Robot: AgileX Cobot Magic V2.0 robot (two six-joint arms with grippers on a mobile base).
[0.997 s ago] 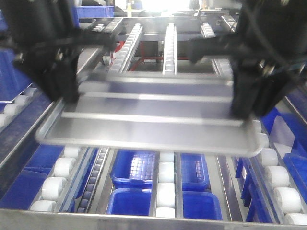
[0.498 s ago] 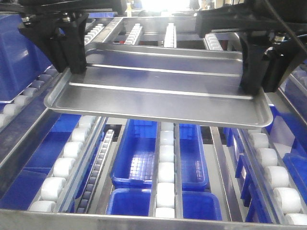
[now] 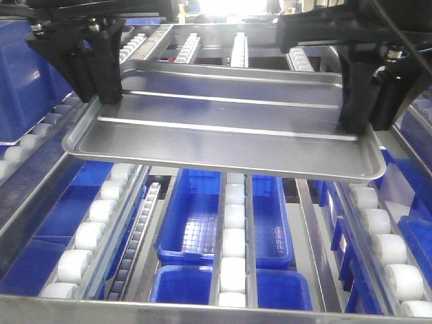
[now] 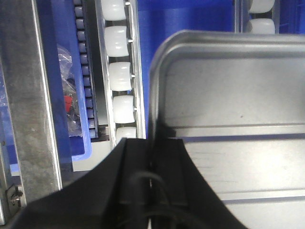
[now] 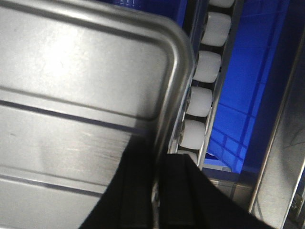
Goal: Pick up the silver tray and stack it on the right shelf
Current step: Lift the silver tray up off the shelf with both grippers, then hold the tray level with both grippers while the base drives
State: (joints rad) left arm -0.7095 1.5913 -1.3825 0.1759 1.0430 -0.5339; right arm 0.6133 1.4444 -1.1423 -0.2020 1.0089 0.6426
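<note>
- I have the silver tray (image 3: 223,128) carried clear of the rack, above the white rollers (image 3: 233,243) and touching none of them that I can see.
- The left gripper (image 3: 101,88) is clamped over the tray's left short rim. The left wrist view shows 1 finger inside the rim and 1 outside.
- The right gripper (image 3: 358,101) pinches the opposite short rim in the same way, confirmed in the right wrist view.
- My judgement: a grip at both ends is used because the tray is wide, thin and shallow. A single pinch would let it sag or swing.
- The tray sits roughly level, open side up, its 2 ribs running from one gripper to the other.
- The rack lies below, its shiny front crossbar nearest the camera and its roller tracks running away from me.
- Blue bins (image 3: 202,223) show through the gaps between the tracks, on a lower level.
- A clear bag (image 4: 66,102) with something red lies below the left track.
- Strong light (image 3: 223,7) glares at the far end and hides detail there.
</note>
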